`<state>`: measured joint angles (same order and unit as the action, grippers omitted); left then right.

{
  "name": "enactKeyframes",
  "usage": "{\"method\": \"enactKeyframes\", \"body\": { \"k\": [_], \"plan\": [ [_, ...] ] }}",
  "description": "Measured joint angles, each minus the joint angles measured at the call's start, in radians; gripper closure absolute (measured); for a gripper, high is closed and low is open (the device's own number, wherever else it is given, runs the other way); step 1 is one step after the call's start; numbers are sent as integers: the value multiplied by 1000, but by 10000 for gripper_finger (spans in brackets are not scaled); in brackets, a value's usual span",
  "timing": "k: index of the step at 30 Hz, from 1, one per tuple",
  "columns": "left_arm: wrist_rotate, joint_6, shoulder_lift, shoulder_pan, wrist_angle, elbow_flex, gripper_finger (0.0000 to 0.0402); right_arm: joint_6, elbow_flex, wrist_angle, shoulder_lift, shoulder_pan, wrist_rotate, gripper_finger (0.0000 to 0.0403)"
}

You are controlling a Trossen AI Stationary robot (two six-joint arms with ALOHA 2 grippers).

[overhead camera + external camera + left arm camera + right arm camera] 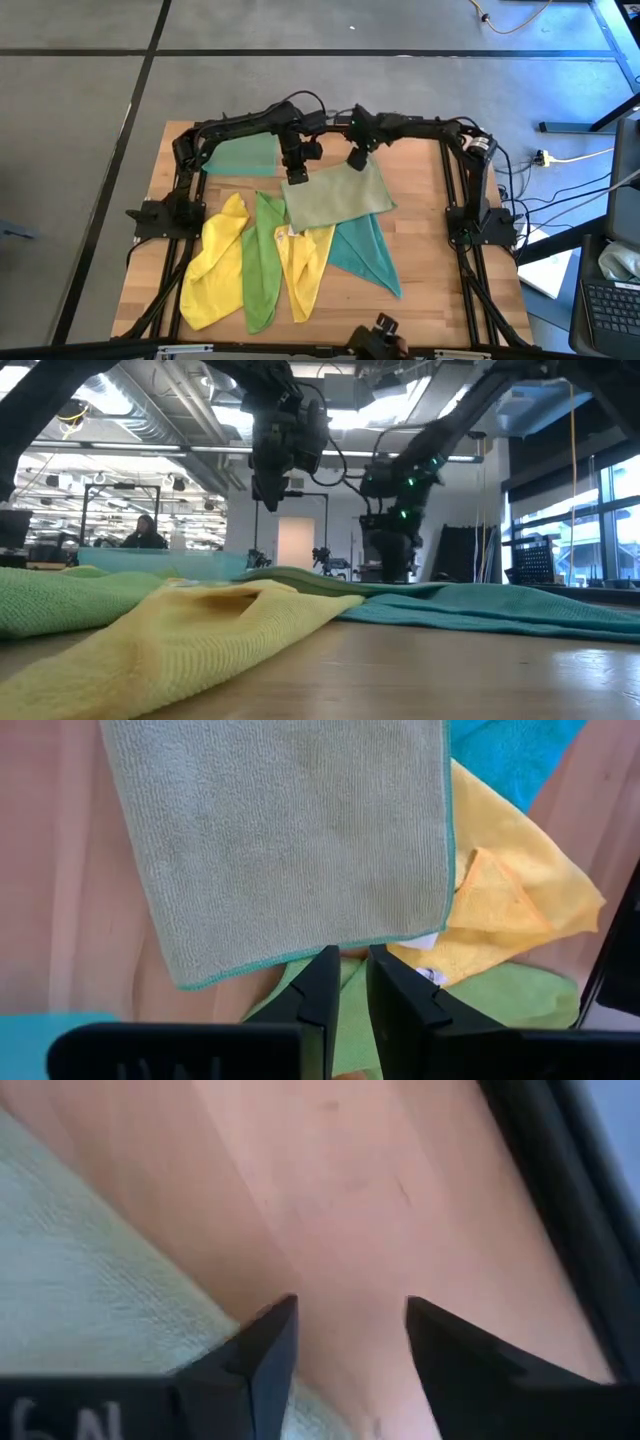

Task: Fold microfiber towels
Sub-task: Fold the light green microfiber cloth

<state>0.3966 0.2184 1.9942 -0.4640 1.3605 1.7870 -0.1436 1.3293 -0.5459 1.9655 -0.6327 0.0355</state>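
Observation:
A pale olive towel (336, 196) lies spread flat at the table's middle, its near edge over the other towels. Nearer the front lie a yellow towel (214, 262), a bright green towel (262, 262), a second yellow towel (306, 266) and a teal towel (366, 254), all crumpled. My left gripper (353, 960) hangs above the olive towel's far left corner (190, 982), its fingers a narrow gap apart with nothing between them. My right gripper (350, 1320) stands open over bare wood at the olive towel's far right edge (150, 1320).
A translucent teal tray (240, 155) sits at the table's far left, behind my left gripper. Black arm frames (165, 215) (480, 220) stand at both table sides. Bare wood (440, 290) shows at the near right. A person (145, 532) sits far off in the room.

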Motion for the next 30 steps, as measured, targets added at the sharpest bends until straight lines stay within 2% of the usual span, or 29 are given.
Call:
{"method": "enactKeyframes", "body": {
  "k": [3, 7, 10, 13, 16, 20, 24, 30],
  "plan": [
    [-6, 13, -5, -9, -17, 0, 356, 46, 58, -101, -41, -2, -148, 214],
    [-57, 48, -7, -34, -72, -6, 356, 121, 63, -182, -117, 6, -369, 214],
    [-16, 36, -6, -74, -164, -37, 353, 162, 23, -265, -168, 28, -442, 214],
    [32, 21, -6, -121, -236, -75, 341, 162, -34, -306, -237, 69, -439, 214],
    [39, 23, -5, -151, -254, -102, 324, 164, -117, -294, -316, 110, -317, 214],
    [58, 0, -5, -163, -251, -113, 311, 165, -222, -150, -406, 97, -194, 215],
    [100, -8, -5, -145, -249, -114, 311, 113, -244, -78, -396, -18, -221, 215],
    [119, -26, -5, -89, -241, -113, 309, -139, -108, -150, -216, -152, -323, 215]
  ]
}}
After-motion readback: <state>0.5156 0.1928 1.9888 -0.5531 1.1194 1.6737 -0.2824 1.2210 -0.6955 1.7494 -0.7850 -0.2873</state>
